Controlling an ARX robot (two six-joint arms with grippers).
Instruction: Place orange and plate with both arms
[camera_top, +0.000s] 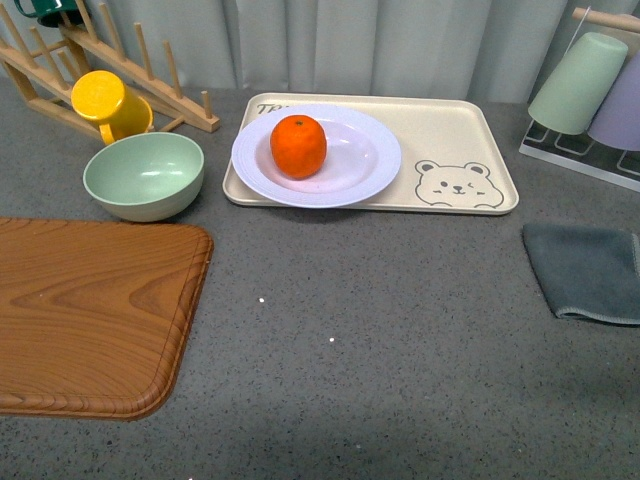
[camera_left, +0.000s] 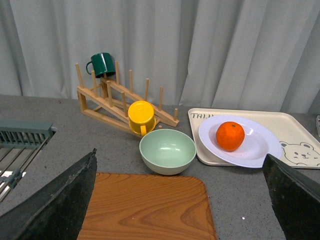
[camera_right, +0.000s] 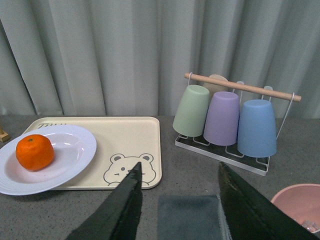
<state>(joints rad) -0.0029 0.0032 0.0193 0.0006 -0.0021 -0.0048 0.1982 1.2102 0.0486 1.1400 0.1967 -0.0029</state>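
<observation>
The orange (camera_top: 298, 146) rests in the white plate (camera_top: 370, 165), which sits on the left part of a beige bear tray (camera_top: 470, 125). From the left wrist view the orange (camera_left: 230, 136) lies in the plate (camera_left: 260, 147), far ahead and off to one side of my open left gripper (camera_left: 180, 165), whose black fingers (camera_left: 65, 200) frame a wooden board. My right gripper (camera_right: 179, 167) is closing above a grey cloth, with the orange (camera_right: 34, 152) and plate (camera_right: 75, 150) well off to the side. Neither arm appears in the front view.
A wooden cutting board (camera_top: 90, 310) fills the near left. A pale green bowl (camera_top: 145, 175), a yellow mug (camera_top: 105, 105) and a wooden rack (camera_top: 150, 90) stand at the back left. A grey cloth (camera_top: 585, 270) and a cup rack (camera_top: 590, 100) are at the right. A pink bowl (camera_right: 300, 205) shows in the right wrist view.
</observation>
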